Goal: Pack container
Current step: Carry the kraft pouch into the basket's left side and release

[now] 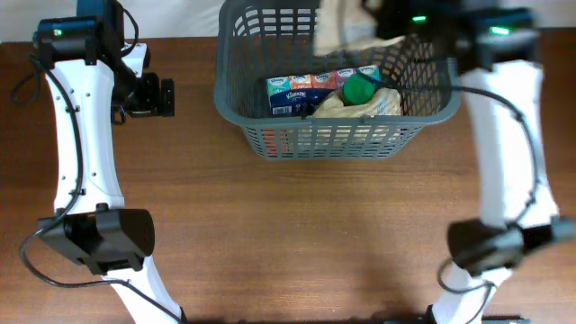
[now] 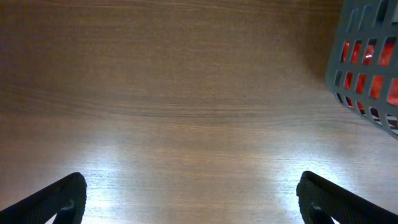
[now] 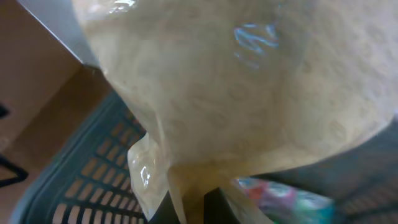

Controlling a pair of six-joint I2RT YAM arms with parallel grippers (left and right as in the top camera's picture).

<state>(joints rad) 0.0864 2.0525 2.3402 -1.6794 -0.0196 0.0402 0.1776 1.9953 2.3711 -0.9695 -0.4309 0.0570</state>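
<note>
The dark grey slotted basket (image 1: 261,117) stands at the back middle of the table. Inside lie a pack of tissues (image 1: 301,93), a green round item (image 1: 360,87) and a beige bag (image 1: 360,106). My right gripper (image 1: 382,22) is over the basket's far side, shut on a clear bag of beige contents (image 1: 342,22), which fills the right wrist view (image 3: 236,87); the basket floor (image 3: 81,180) shows below it. My left gripper (image 1: 162,96) is open and empty, left of the basket, over bare table (image 2: 193,205). The basket's corner shows in the left wrist view (image 2: 367,68).
The wooden table (image 1: 297,234) stretches in front of the basket. Both arm bases stand at the front left (image 1: 99,238) and front right (image 1: 495,243).
</note>
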